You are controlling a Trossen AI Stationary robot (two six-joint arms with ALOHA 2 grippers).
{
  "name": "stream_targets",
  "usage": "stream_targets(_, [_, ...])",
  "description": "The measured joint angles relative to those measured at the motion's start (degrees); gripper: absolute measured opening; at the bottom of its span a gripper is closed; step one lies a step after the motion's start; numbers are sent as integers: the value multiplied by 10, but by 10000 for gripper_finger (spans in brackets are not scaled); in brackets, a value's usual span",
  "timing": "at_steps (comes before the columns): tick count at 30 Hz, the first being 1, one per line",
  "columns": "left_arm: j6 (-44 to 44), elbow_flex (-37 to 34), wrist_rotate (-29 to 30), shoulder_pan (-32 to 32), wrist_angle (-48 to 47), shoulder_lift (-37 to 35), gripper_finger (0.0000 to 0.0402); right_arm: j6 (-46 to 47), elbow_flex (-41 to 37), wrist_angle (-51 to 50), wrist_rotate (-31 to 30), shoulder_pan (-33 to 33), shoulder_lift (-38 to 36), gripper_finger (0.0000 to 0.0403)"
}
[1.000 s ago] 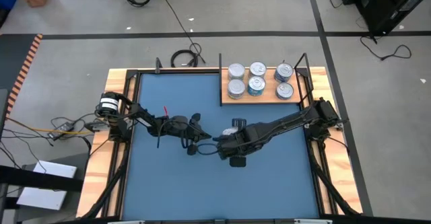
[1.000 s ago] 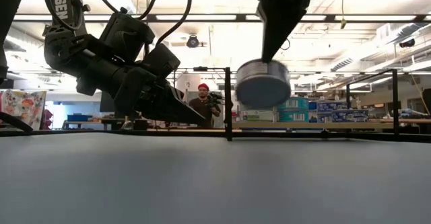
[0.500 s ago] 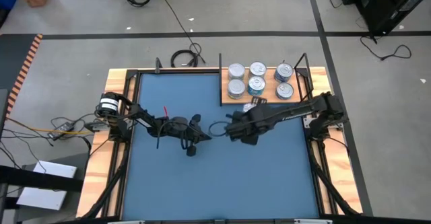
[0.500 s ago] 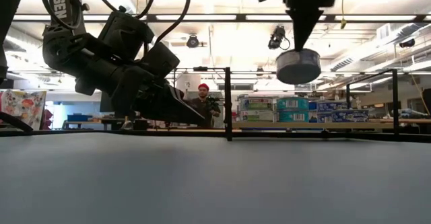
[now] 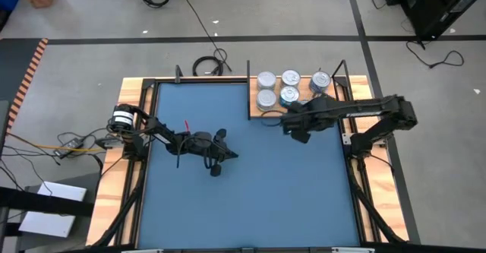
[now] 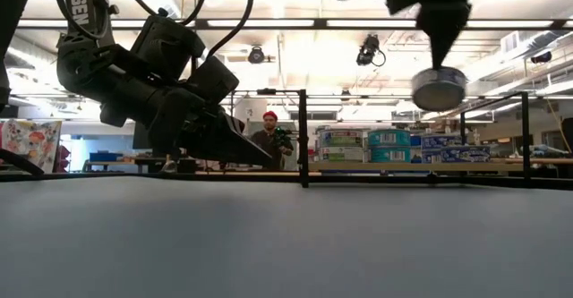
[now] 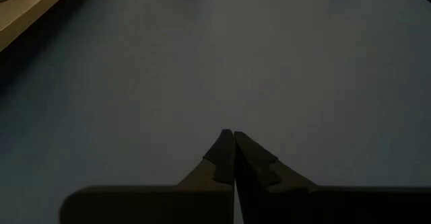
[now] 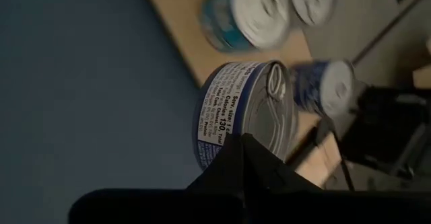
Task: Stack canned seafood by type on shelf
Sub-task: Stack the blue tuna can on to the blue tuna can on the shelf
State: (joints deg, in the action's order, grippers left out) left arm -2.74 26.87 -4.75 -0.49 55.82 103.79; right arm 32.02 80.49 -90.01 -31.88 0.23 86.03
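Observation:
The shelf [image 5: 255,112] is a light wooden board at the mat's far right, with several silver-lidded tins [image 5: 289,77] standing on it in two rows. My right gripper [image 6: 439,63] hangs over the shelf's near edge, shut on one tin with a blue-and-white label [image 8: 232,106]. That tin hangs high above the shelf [image 6: 439,89]. My left gripper [image 7: 234,142] is shut with nothing in it, low over the middle of the blue mat [image 5: 228,200]. My right gripper pinches the tin at its rim [image 8: 237,138], where the label meets the lid, only at the fingers' free ends. The fingers come steeply from above. The tin hangs below them, lifted clear, about level in the low view. The fingers hide the exact contact.
Dark upright posts [image 6: 303,137] and a frame rail stand at the shelf's corners and the mat's far edge. Wooden borders and dark frame bars flank the mat. A person [image 6: 270,141] stands in the room far behind the table.
My right gripper has carried the tin from over the mat's middle toward the far right, up to the shelf's near edge. It rose and rolled its wrist on the way. The tin stayed in the hold, clear of everything.

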Motion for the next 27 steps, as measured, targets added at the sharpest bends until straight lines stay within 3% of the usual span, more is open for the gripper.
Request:
stream_targets(7, [0,0,0,0,1,0,5,-21,-98,7,-50,-58,-59,0])
stream_targets(14, [0,0,0,0,1,0,5,-100,-167,91,-58,-129,-77,0])
stream_targets(27, [0,0,0,0,0,0,5,-160,-218,147,-84,-198,-77,0])
